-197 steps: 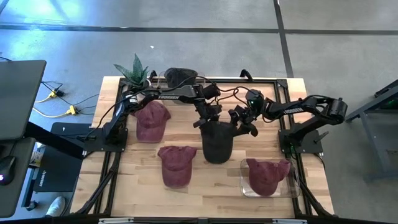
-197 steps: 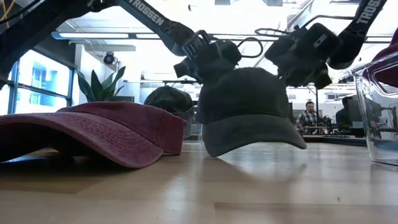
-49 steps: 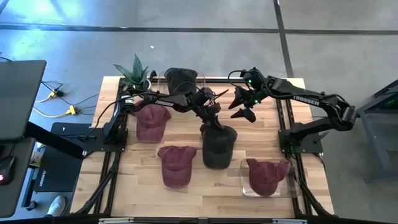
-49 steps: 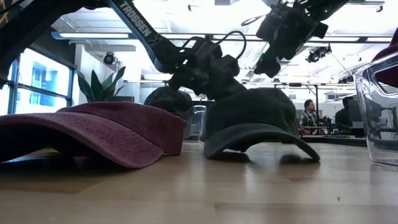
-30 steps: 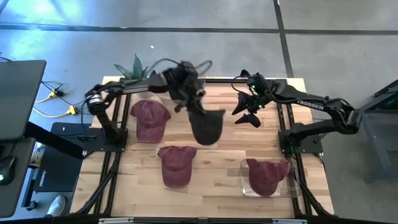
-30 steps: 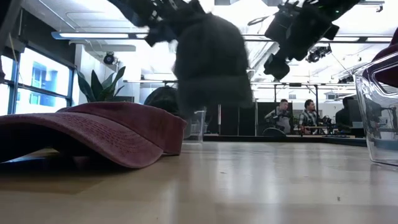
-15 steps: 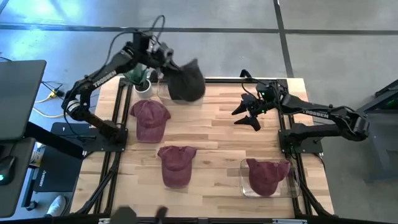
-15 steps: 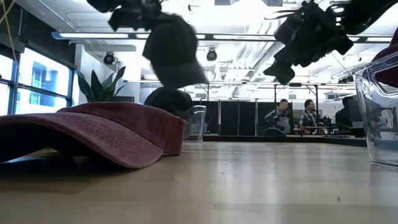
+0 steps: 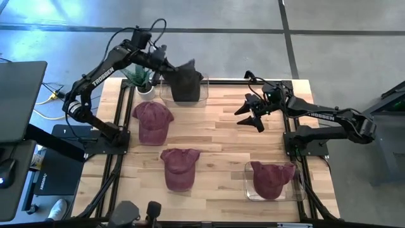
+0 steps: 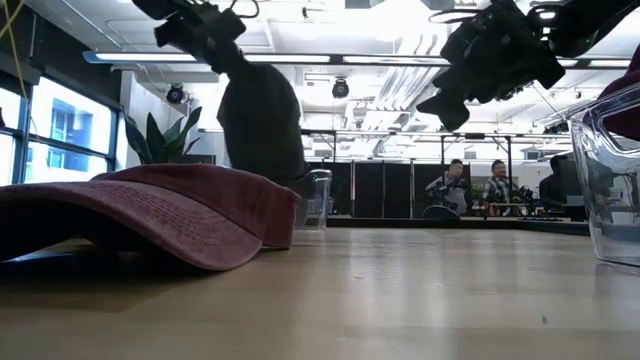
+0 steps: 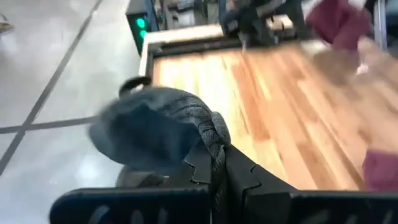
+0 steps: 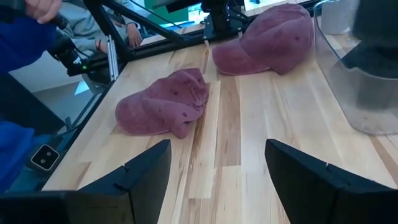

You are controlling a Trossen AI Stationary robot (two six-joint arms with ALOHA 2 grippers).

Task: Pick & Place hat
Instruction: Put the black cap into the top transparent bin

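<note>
A dark grey hat (image 9: pixel 184 83) hangs from my left gripper (image 9: pixel 166 68), which is shut on it above a clear bin (image 9: pixel 202 89) at the table's far edge. In the low view the hat (image 10: pixel 262 120) droops long below the gripper (image 10: pixel 215 40), and its lower end is hidden behind a maroon hat (image 10: pixel 160 215). My right gripper (image 9: pixel 250 114) hovers open over the table's right half, with nothing between its fingers (image 12: pixel 146 177). My left gripper pinches a bunched fold of the hat's cloth (image 11: pixel 213 132) between its two fingers. It comes in from the table's left, slanting down. The hat hangs slack below the fingers, lifted off the table; whether its lower end touches the bin, I cannot tell.
Two maroon hats (image 9: pixel 153 121) (image 9: pixel 179 168) lie on the table's left and middle. A third maroon hat (image 9: pixel 272 177) sits in a clear bin (image 9: pixel 248 183) at the near right. A potted plant (image 9: pixel 140 79) stands at the far left corner. People show beyond the table.
My left gripper has swung the dark hat from above the table's middle toward the far left, up over the far bin. The hat, swinging out sideways half a second ago, now hangs straight down.
</note>
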